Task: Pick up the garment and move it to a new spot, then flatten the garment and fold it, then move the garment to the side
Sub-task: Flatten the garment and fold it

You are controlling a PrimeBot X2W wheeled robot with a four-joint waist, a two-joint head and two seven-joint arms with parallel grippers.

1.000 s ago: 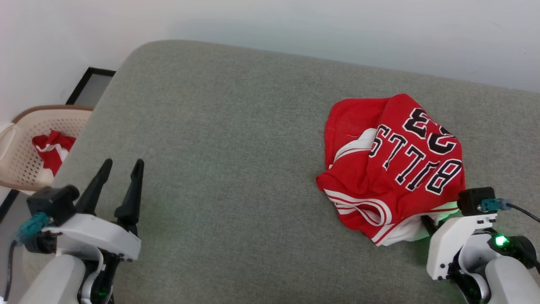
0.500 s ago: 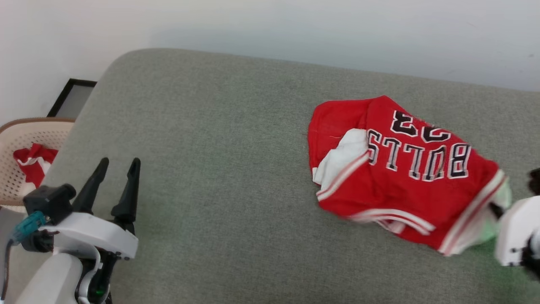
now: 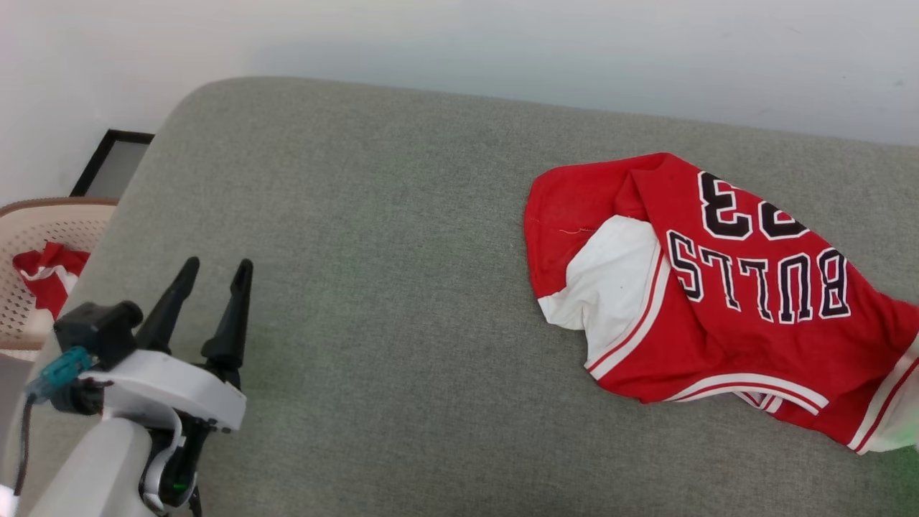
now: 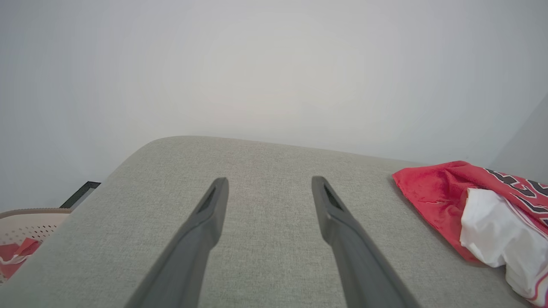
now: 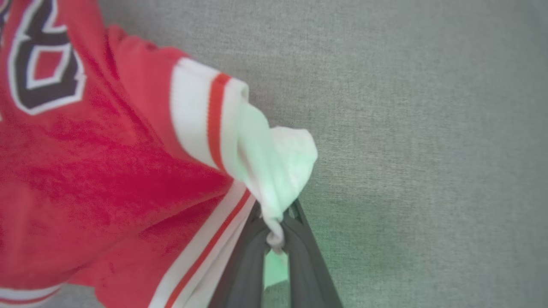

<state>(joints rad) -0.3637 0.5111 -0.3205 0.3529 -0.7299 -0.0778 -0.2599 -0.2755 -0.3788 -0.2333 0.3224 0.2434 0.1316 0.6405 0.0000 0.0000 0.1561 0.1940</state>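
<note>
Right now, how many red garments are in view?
2: a red BULLS jersey on the grey fabric cushion, right; a red-and-white cloth in the beige perforated basket, far left, partly hidden.

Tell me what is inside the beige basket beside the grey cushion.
A red-and-white cloth lies in the basket. The grey cushion hides the basket's right part, so anything else inside cannot be seen.

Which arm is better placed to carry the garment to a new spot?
Right. The right pincer is shut on the garment's white corner; the left pincer hangs open over the grey cushion, apart from it.
</note>
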